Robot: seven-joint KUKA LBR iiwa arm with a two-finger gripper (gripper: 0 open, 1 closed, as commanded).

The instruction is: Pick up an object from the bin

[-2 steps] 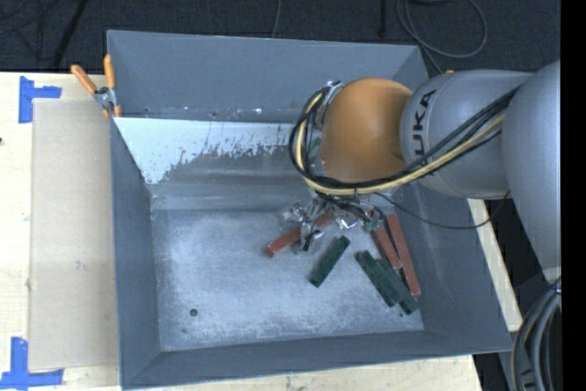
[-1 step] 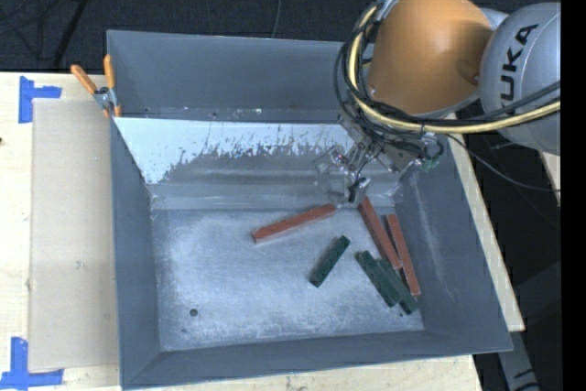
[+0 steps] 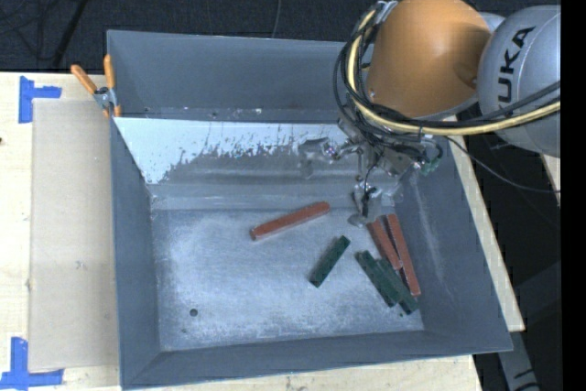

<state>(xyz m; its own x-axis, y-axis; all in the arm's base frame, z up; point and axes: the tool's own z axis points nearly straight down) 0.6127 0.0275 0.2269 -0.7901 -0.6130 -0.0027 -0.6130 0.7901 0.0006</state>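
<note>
My gripper (image 3: 366, 200) hangs low at the bin's right side, just above the upper end of a small bundle of sticks. That bundle holds two reddish-brown sticks (image 3: 396, 250) lying side by side and two dark green sticks (image 3: 384, 279) beside them on the lower left. A single dark green stick (image 3: 329, 261) lies on the floor to the gripper's lower left. A longer reddish-brown stick (image 3: 289, 222) rests at a slant to the gripper's left, apart from it.
The arm's orange cover and looped cables hang over the bin's upper right corner. The bin's sloped back wall rises just behind the gripper. A small dark speck (image 3: 193, 313) lies on the floor at lower left.
</note>
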